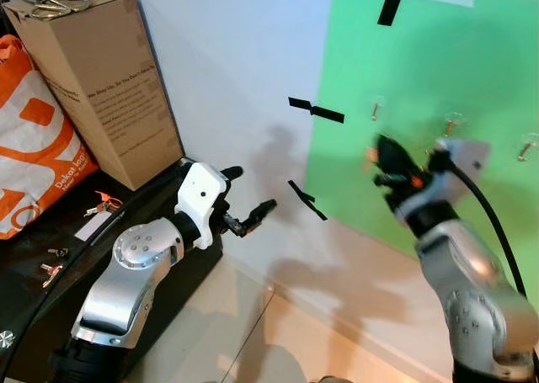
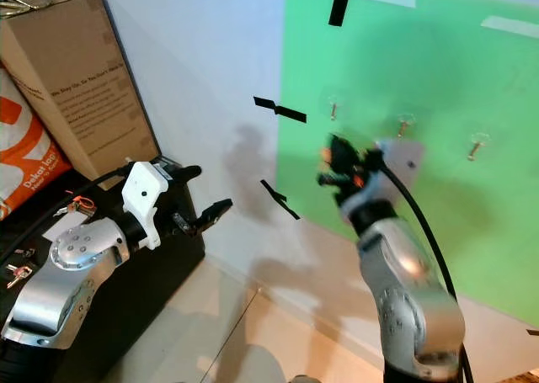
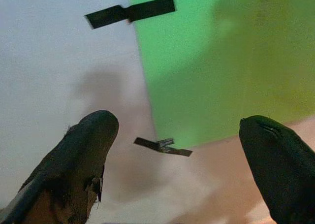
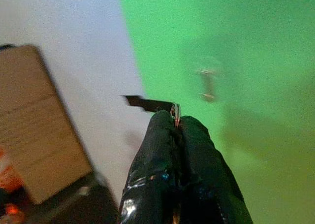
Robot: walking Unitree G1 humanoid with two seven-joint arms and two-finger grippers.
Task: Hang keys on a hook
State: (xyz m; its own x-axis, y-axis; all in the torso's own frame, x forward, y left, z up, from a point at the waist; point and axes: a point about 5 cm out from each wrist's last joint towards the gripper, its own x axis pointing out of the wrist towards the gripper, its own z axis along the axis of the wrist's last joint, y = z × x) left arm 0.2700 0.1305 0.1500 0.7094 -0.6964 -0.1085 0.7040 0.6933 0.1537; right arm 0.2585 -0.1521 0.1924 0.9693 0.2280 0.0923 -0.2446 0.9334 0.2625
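Right gripper (image 1: pixel 381 151), black fingers pressed together, is raised before the green sheet (image 1: pixel 472 80) taped to the white wall (image 1: pixel 236 55). A thin metal key ring (image 4: pixel 175 113) is pinched at its fingertips (image 4: pixel 165 123); an orange tag (image 1: pixel 416 181) shows at the gripper's base. The keys themselves cannot be made out. Three small metal hooks are fixed to the green sheet: the nearest hook (image 1: pixel 376 110) lies at 12 o'clock from the gripper, apart from it; a second hook (image 1: pixel 450 125) at 2 o'clock; a third hook (image 1: pixel 527 150) at 3 o'clock, well apart.

Left gripper (image 1: pixel 251 199), fingers spread apart and holding nothing, points toward the wall at 9 o'clock from the right gripper. Black tape strips (image 1: pixel 316 110) mark the sheet's edge. At 10 o'clock, a brown cardboard box (image 1: pixel 97 80) and orange printed bag (image 1: pixel 29 147) stand on a black surface (image 1: pixel 34 316), where more small keys (image 1: pixel 101 204) lie.
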